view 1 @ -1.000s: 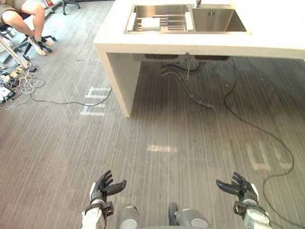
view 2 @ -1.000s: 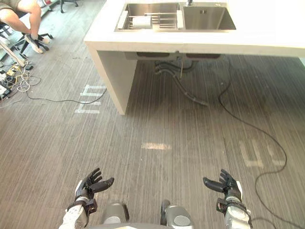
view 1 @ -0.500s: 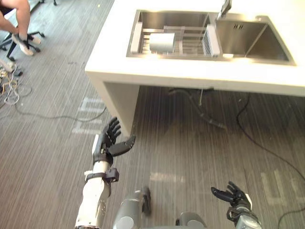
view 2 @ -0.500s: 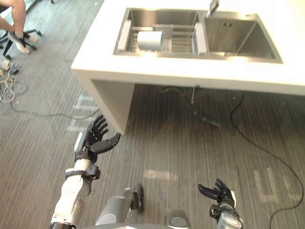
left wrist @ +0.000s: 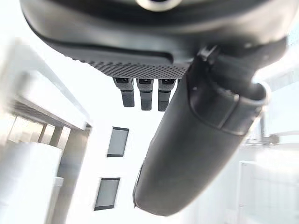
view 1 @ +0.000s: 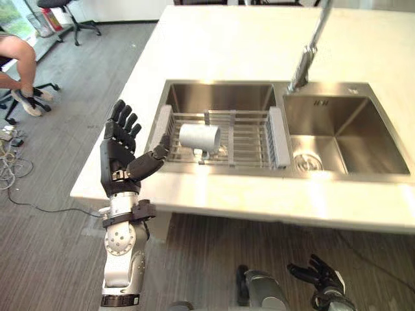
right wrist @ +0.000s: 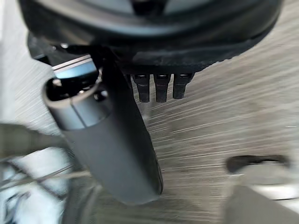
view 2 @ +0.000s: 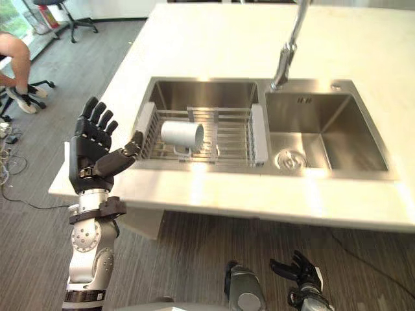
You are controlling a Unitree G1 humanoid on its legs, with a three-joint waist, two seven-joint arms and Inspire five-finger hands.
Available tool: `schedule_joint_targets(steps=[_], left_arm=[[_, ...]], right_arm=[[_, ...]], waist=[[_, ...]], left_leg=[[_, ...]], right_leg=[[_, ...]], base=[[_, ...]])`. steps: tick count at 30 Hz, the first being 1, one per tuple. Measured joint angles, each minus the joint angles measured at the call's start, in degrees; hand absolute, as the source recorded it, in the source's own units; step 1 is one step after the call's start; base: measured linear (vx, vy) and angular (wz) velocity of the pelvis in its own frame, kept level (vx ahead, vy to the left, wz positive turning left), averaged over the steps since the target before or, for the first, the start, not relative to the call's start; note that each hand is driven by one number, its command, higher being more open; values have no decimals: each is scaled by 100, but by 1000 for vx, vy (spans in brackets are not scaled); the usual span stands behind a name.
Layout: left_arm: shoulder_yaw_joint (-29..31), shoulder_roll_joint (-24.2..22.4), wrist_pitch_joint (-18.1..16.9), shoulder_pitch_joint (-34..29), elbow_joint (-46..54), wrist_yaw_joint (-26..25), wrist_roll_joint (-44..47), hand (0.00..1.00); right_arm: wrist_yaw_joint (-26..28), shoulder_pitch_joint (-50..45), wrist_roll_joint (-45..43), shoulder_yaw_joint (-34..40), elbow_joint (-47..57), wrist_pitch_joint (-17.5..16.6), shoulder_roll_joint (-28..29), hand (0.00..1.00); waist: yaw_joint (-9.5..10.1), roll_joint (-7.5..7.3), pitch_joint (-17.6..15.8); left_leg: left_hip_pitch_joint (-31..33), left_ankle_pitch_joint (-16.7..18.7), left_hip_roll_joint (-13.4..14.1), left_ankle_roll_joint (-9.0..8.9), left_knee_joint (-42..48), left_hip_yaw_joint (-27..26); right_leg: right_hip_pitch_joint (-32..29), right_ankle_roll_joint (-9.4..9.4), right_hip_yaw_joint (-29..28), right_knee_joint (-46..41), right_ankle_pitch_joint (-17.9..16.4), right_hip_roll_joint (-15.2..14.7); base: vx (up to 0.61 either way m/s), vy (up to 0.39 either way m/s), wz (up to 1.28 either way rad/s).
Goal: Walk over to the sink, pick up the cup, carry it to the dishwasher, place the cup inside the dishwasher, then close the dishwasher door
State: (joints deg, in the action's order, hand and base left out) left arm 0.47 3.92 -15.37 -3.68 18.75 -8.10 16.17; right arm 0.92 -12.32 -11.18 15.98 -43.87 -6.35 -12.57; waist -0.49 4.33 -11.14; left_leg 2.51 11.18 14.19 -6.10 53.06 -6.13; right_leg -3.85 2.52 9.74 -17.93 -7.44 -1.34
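Observation:
A white cup lies on its side on a wire rack across the left basin of a steel double sink set in a white counter. My left hand is raised in front of the counter's left front edge, to the left of the cup and apart from it, fingers straight and spread, holding nothing. Low over the floor in front of the counter hangs my right hand, its fingers relaxed and empty.
A tall faucet stands behind the divider between the basins. A person's legs and office chairs are at the far left, with cables on the grey floor below them.
The camera has come closer to the counter, so the sink now sits right below. My left hand has risen from floor level to counter height. The right hand stays low.

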Motion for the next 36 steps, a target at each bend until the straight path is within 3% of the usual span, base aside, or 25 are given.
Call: schedule_joint_targets(steps=[2,3,4,5,6,7,9,12,18,24,25,36], left_arm=[[1,46,-42,6,345,110,-2,90],[2,66,-63,7,391,136,-2,90],[-3,158,-132,5,401,179,-6,90],[-12,263,-148,6,366,214,-42,90],[-42,281,-149,6,333,224,-46,90],[-88,318,-149,-8,269,230,-46,90],[-129,641,-104,-30,-36,325,-46,90],[-284,907,63,-119,-338,398,-50,90],[-861,1363,149,-164,-343,883,-581,90],[-951,1473,185,34,-532,1001,-1067,90],[-995,1803,273,166,-1073,1054,-1411,90],[-994,1685,335,188,-1452,926,-1845,90]], right_arm=[[0,23,-3,-56,224,-67,4,90],[6,48,-4,-56,233,-74,4,90],[17,76,-4,-65,224,-83,12,90],[32,77,-5,-68,174,-114,-21,90],[39,63,-4,-66,132,-118,-57,90],[41,80,-2,-59,-23,-113,-91,90],[73,87,0,-63,-342,-65,134,90],[120,39,1,-63,-570,-56,227,90],[185,43,16,-52,-711,-54,213,90],[309,8,140,-57,-751,-44,162,90],[371,36,230,-79,-857,-24,140,90],[334,28,230,-77,-857,-12,140,90]], waist=[[127,-5,17],[150,2,22],[222,-27,47],[235,16,81],[216,96,132],[208,179,202],[140,-157,255],[111,-321,321],[5,-335,406],[-103,-361,424],[-199,-497,632],[-216,-500,642]], left_leg=[[610,363,209,59,67,-168],[716,433,205,60,-118,-167],[812,503,90,112,-799,-164],[786,283,-87,184,-1941,-63],[774,-154,-132,199,-2518,54],[730,-249,-148,-69,-2887,261],[581,-264,-432,7,-3119,183],[515,-273,-578,78,-3282,44],[316,-318,-602,116,-3637,-300],[143,-368,-635,150,-3899,-498],[-446,-1323,-1090,312,-5521,-461],[-596,-1330,-1090,306,-5586,-477]], right_leg=[[415,-1,-59,380,-2,10],[475,-4,-90,416,-3,-4],[534,-136,-203,430,-64,-91],[570,-337,-277,388,-164,-142],[557,-414,-287,344,-215,-107],[522,-494,-343,264,-312,-26],[464,-624,-584,187,-418,-290],[458,-679,-774,322,-380,-391],[362,-738,-1119,518,-273,-415],[379,-749,-1324,653,-163,-433],[556,-837,-1273,1479,367,-706],[688,-840,-1269,1504,369,-704]], base=[[311,-19,-14],[218,72,-25],[190,135,-29],[181,163,-23],[175,217,-14],[160,225,-8],[148,196,-1],[82,106,-9],[25,27,-28],[35,9,-18],[0,0,0],[0,0,0]])
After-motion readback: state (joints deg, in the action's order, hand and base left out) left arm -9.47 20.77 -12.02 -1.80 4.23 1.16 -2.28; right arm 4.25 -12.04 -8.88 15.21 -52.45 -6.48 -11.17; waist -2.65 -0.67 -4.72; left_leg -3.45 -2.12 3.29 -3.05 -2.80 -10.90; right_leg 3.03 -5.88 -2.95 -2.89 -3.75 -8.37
